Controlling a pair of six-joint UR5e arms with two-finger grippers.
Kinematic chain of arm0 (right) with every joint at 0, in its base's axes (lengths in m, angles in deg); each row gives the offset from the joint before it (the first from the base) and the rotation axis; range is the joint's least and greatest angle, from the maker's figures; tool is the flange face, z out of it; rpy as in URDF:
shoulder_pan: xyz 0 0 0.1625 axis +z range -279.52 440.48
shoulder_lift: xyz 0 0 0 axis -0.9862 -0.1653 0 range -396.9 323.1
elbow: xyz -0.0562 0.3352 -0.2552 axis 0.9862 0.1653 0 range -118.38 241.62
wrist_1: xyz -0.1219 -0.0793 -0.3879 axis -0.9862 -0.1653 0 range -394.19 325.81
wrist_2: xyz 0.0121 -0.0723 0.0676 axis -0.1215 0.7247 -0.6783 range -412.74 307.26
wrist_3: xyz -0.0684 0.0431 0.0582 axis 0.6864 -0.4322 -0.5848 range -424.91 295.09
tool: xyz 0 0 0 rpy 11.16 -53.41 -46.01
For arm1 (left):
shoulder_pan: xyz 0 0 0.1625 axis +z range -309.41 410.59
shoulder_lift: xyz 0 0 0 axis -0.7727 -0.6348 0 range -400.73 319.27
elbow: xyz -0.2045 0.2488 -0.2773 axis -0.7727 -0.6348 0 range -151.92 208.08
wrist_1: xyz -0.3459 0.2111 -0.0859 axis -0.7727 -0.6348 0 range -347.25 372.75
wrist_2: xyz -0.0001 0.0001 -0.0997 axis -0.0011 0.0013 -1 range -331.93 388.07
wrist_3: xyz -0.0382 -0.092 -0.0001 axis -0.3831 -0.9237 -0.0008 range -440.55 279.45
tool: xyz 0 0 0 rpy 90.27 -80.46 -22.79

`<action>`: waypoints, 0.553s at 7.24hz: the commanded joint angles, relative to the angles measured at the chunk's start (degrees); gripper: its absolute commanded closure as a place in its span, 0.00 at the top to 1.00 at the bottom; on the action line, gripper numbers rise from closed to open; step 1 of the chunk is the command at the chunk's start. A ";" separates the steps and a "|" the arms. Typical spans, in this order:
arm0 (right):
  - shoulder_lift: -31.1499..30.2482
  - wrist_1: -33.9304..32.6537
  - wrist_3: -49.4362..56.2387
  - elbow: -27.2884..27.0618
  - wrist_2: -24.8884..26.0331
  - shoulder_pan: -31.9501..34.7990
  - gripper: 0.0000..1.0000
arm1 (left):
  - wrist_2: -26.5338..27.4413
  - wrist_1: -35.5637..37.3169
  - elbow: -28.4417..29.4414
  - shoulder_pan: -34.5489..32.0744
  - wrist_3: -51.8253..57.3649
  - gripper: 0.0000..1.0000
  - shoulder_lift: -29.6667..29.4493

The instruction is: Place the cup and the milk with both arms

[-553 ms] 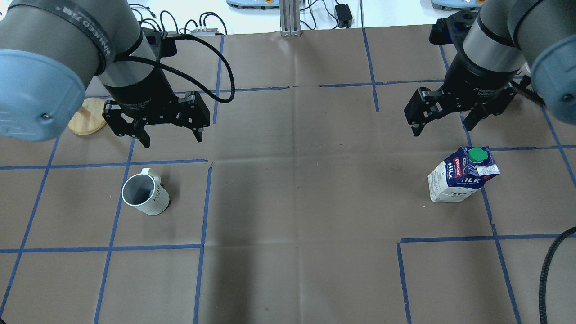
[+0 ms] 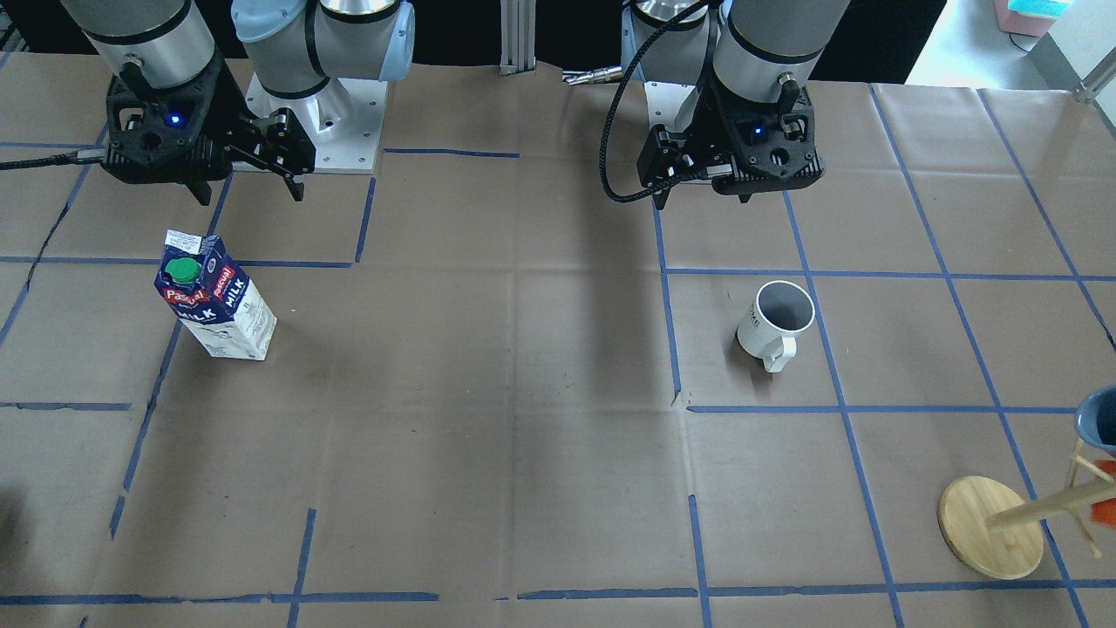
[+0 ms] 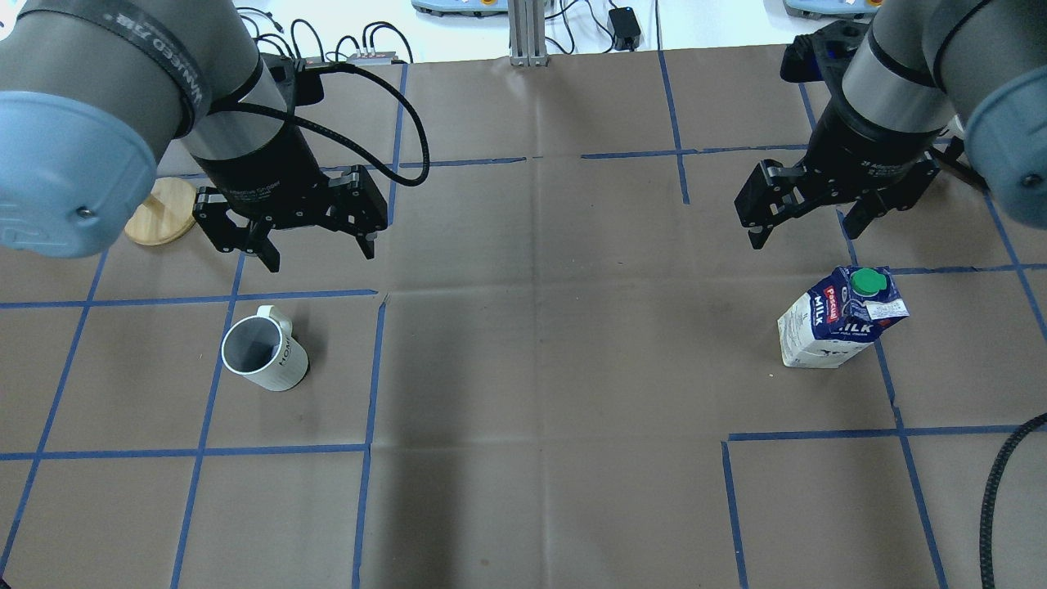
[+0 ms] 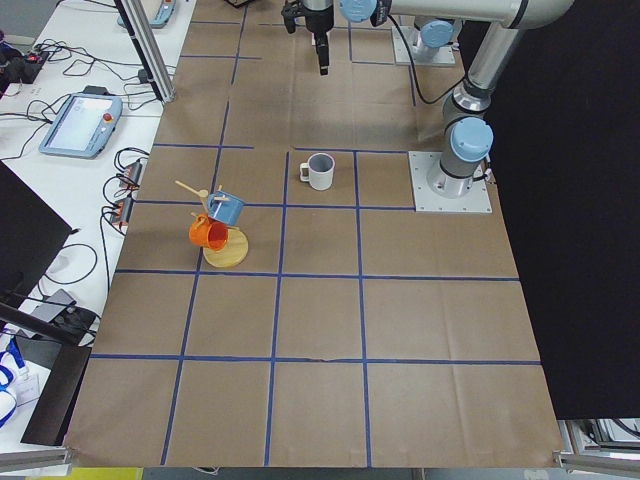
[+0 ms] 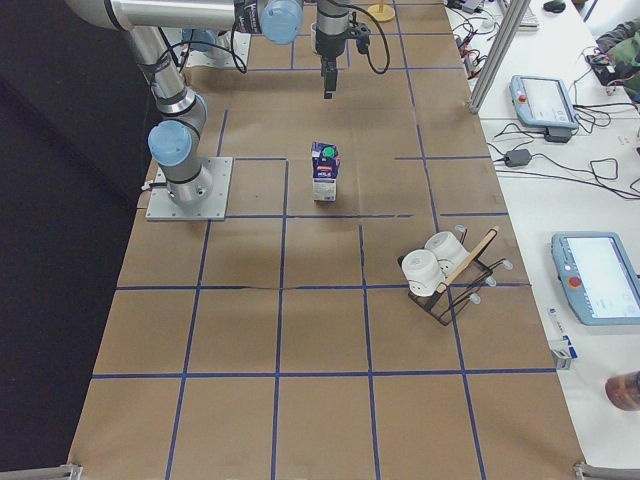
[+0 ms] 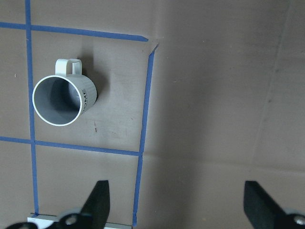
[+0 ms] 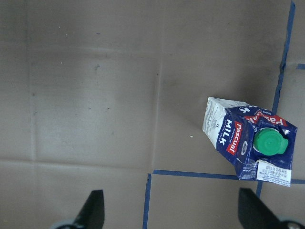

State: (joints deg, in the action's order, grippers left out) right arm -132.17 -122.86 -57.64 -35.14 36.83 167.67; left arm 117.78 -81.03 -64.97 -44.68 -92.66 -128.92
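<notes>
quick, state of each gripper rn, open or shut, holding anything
Left gripper: open, holding nothing.
Right gripper: open, holding nothing.

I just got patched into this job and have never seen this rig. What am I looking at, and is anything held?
Two robot arms stand at a paper-covered table taped into blue squares. Two cameras look down from behind and in front of the robot, two from the table's ends, and one rides on each wrist. The left tool hangs open near the white cup; the right tool hangs open near the milk carton. Cup and carton stand upright on the table. Nothing is held. A wooden mug stand sits at the robot's left.
</notes>
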 commanded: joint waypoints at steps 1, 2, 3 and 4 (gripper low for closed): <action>0.00 -0.01 -0.07 0.00 0.00 0.00 1.00 | -0.32 0.00 -0.03 0.00 -0.10 0.99 -0.41; 0.00 -0.01 -0.07 0.00 0.00 0.00 1.00 | -0.24 0.00 -0.12 0.00 -0.10 0.99 -0.41; 0.00 -0.01 -0.07 0.00 0.00 0.00 1.00 | -0.24 0.00 -0.21 0.00 -0.10 0.99 -0.41; 0.00 -0.01 -0.16 0.00 0.00 0.00 1.00 | -0.32 0.09 -0.29 0.00 -0.10 0.99 -0.41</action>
State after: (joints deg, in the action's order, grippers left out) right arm -132.17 -122.87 -57.73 -35.15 36.82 167.67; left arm 117.52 -81.01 -65.16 -44.68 -92.76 -129.31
